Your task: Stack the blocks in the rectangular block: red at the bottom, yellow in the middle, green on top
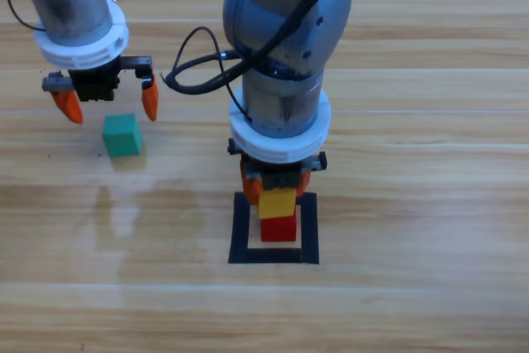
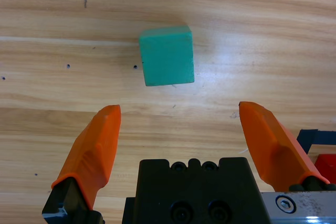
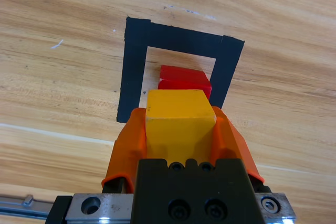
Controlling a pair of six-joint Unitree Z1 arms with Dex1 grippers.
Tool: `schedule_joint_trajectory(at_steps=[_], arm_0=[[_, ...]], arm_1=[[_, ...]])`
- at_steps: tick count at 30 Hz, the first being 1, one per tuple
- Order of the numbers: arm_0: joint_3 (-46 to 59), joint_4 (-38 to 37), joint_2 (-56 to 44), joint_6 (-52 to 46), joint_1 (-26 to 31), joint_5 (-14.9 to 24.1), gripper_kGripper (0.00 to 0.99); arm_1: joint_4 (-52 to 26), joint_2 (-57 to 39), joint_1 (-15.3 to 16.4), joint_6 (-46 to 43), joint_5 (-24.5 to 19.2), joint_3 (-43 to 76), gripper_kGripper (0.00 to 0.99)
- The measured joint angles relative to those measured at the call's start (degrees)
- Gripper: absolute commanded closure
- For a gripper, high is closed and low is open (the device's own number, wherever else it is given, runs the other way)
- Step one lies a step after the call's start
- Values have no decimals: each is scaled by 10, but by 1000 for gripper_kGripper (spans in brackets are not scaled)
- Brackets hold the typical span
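The red cube (image 1: 278, 227) (image 3: 184, 81) sits inside the black tape rectangle (image 1: 240, 229) (image 3: 132, 51). My right gripper (image 1: 277, 183) (image 3: 180, 124) is shut on the yellow cube (image 1: 278, 202) (image 3: 180, 119), which is over the red cube; I cannot tell if they touch. The green cube (image 1: 122, 135) (image 2: 166, 55) lies on the wood at the left. My left gripper (image 1: 109, 103) (image 2: 181, 124) hangs open just behind the green cube, with nothing between its fingers.
A black cable (image 1: 194, 64) loops between the two arms above the table. Bare wooden tabletop (image 1: 413, 204) surrounds the tape rectangle on the right and at the front.
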Motion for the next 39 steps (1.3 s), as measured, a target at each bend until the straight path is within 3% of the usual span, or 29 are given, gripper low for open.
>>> schedule_joint_trajectory(at_steps=[16, 18, 22, 24, 35, 39], arm_0=[[-4, -22, 18, -28, 0, 0, 30], [-4, -23, 18, -32, 0, 0, 30], [-4, -26, 18, -46, 0, 5, 30], [-4, -27, 20, -49, 0, 10, 30], [-4, -39, 26, -52, 0, 12, 30], [-3, -47, 30, -52, 0, 12, 30]], arm_1=[[0, 5, 0, 11, -17, -4, 640], [0, 5, 0, 11, -17, -4, 513], [1, 5, 0, 11, -17, -4, 105], [2, 5, 0, 11, -17, -4, 27], [10, -8, 0, -17, -22, -13, 0], [7, -96, 2, -58, -42, 36, 0]])
